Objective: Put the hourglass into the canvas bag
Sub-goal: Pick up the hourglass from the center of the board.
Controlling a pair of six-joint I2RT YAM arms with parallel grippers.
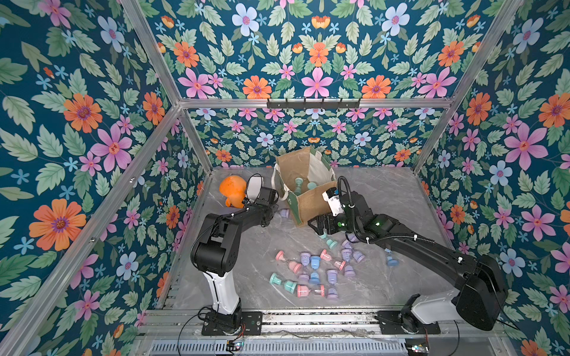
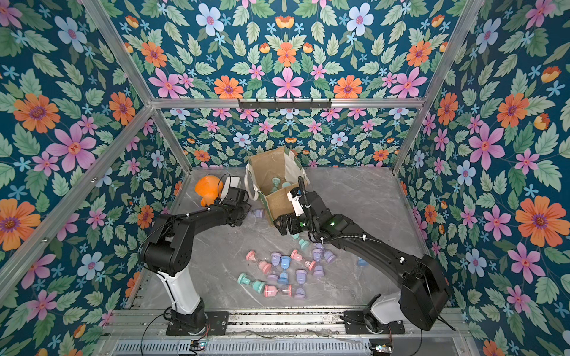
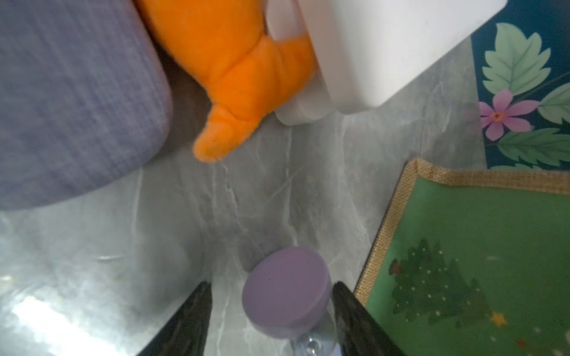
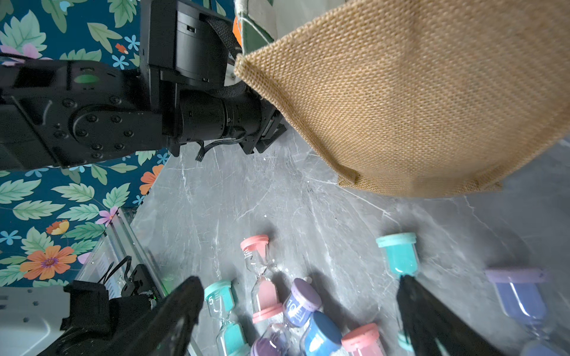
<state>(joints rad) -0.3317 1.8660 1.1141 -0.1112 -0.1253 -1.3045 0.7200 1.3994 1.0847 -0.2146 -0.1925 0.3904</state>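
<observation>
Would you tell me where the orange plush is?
In both top views the orange plush lies far back left, just left of the canvas bag.

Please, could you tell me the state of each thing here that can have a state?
canvas bag: standing, mouth open, two teal hourglasses inside
left gripper: purple hourglass between its jaws; grip unclear
right gripper: open, empty, above the loose hourglasses
loose hourglasses: scattered on the table, outside the bag
orange plush toy: lying on the table
</observation>
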